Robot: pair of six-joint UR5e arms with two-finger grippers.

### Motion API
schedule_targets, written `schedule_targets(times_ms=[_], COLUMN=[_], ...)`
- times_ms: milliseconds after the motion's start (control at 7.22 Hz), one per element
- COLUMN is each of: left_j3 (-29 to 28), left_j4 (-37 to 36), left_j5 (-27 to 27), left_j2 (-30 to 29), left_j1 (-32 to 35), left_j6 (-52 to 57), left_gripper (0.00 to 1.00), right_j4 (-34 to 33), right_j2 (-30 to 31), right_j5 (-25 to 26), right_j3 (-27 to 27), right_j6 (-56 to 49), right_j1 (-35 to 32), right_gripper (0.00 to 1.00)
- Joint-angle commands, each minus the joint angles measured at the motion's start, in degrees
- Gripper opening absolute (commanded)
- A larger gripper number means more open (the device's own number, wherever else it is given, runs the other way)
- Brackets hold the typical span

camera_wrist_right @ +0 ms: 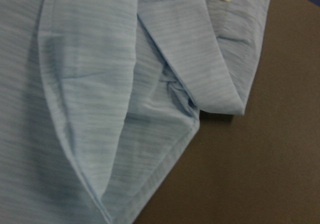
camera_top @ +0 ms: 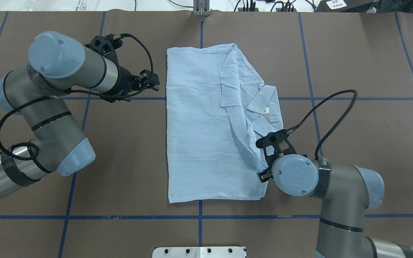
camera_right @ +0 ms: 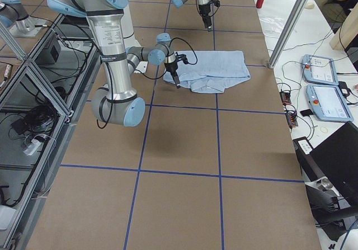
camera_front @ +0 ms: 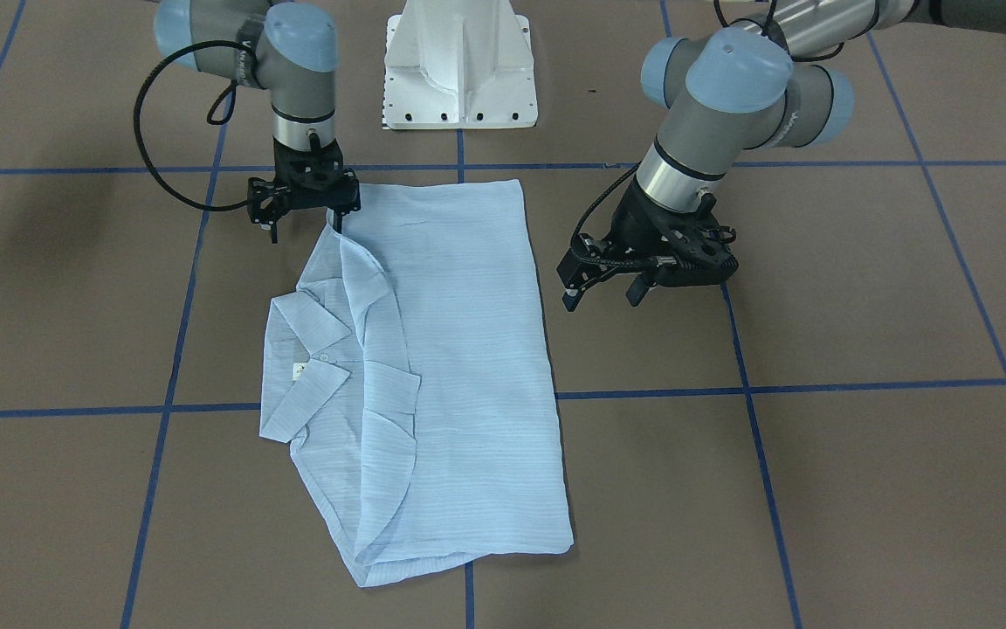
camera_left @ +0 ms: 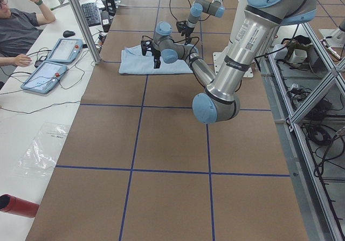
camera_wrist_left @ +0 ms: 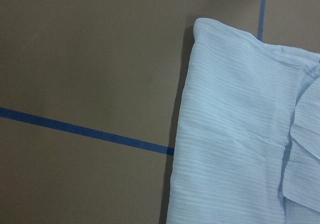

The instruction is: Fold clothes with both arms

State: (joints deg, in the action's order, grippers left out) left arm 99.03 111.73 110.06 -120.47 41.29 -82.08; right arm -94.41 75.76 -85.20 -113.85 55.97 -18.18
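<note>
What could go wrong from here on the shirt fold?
1. The right gripper hangs open at the shirt's layered corner. A pinch there may catch only the top layer and pull the fold open.
2. The left gripper is open over bare table beside the shirt's edge. Closing there would likely miss the cloth.
3. The collar lies loose and could shift when lifted.
</note>
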Motion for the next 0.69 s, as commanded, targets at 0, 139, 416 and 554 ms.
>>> schedule_targets(times_ms=[0, 139, 416, 554], left_j3=[0.2, 0.1, -0.2, -0.2], left_j4=[-0.1, -0.1, 0.0, 0.1], left_j5=[0.0, 0.0, 0.0, 0.0], left_j2=[-0.2, -0.2, -0.2, -0.2], left_j1=[-0.1, -0.1, -0.1, -0.1], left_j6=[-0.1, -0.1, 0.2, 0.4], left_gripper=[1.00, 1.00, 1.00, 1.00], right_j4=[0.7, 0.7, -0.1, 0.0], right_j2=[10.0, 8.5, -6.2, -12.6], right_j5=[-0.1, -0.6, -3.0, -3.1], right_j3=[-6.5, -7.2, -0.4, 5.4], right_j6=[-0.2, -1.7, -2.9, -2.9], right_j1=[-0.2, -1.8, -6.0, -7.5], right_gripper=[1.00, 1.00, 1.00, 1.00])
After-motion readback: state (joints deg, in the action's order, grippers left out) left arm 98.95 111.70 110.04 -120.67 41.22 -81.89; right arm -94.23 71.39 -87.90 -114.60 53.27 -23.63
